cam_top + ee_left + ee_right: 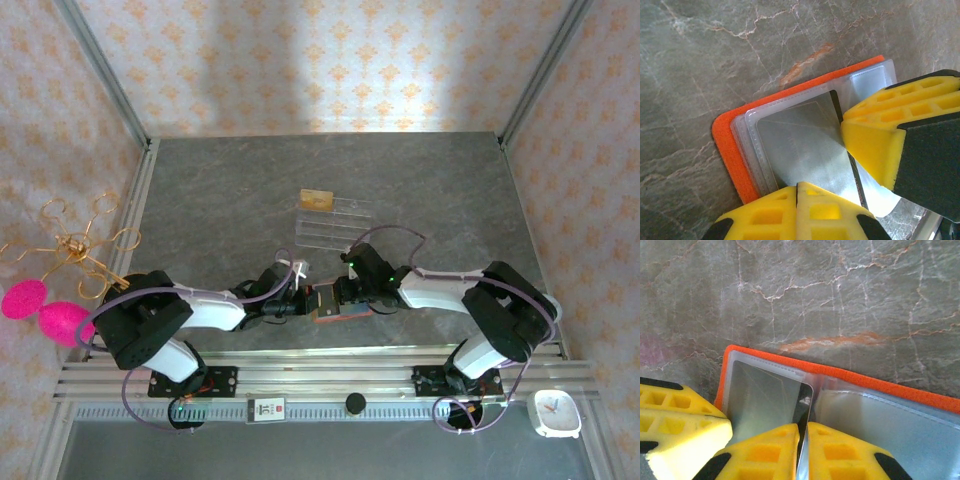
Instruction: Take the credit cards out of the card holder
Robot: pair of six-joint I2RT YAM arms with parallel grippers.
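Lying open near the bottom centre of the top view, the orange card holder (328, 304) rests flat on the grey marbled table (220, 190) between the two hands. A black card (805, 150), glossy and mirror-bright, sits inside a clear plastic sleeve (752, 150) of the holder. The left hand (796, 192) is pinched shut on the holder's near edge, anchoring it. The right hand (803, 432) is narrowed to a slit over the card's exposed edge; whether it grips the card alone or the sleeve too cannot be told. The card looks thin, stiff, light and slick, and the sleeve soft and clingy, so a firm pinch on the bare edge, pulled straight along the pocket, seems wisest. A gold card (317, 199) sits on the acrylic rack (340, 228) above centre.
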